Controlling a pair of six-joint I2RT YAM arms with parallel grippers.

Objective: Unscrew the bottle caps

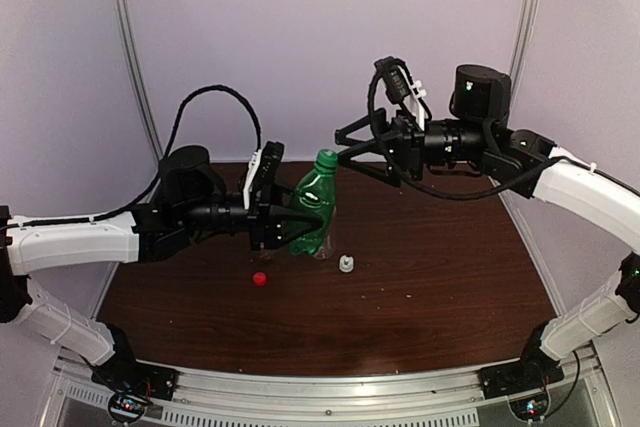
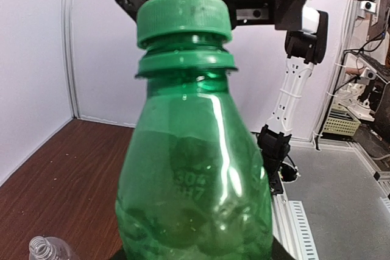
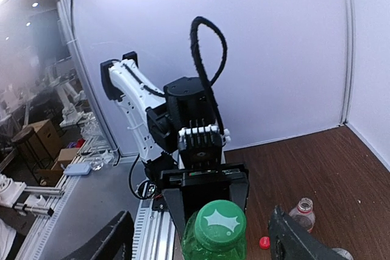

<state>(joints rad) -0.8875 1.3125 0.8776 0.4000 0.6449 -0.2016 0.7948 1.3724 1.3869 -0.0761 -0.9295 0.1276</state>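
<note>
Left tool (image 1: 278, 222) gripping green bottle (image 1: 312, 209) by body. Right tool (image 1: 342, 149) standing open, fingers flanking green cap (image 1: 326, 158). Red cap (image 1: 259, 278) lying on tabletop (image 1: 440, 277).

The table (image 1: 430, 287) is a dark brown, wood-grained top. A small red cap (image 1: 260, 279) lies loose on it, left of the middle, with bare wood all round it. To its right, apart from it, sits a small white cap (image 1: 346, 265). Just behind and left of the white cap stands a small clear bottle (image 3: 303, 211), upright, its threaded neck open and uncapped. From above it is mostly hidden by the green bottle (image 1: 310, 212). The green bottle's base is clear of the table.
</note>
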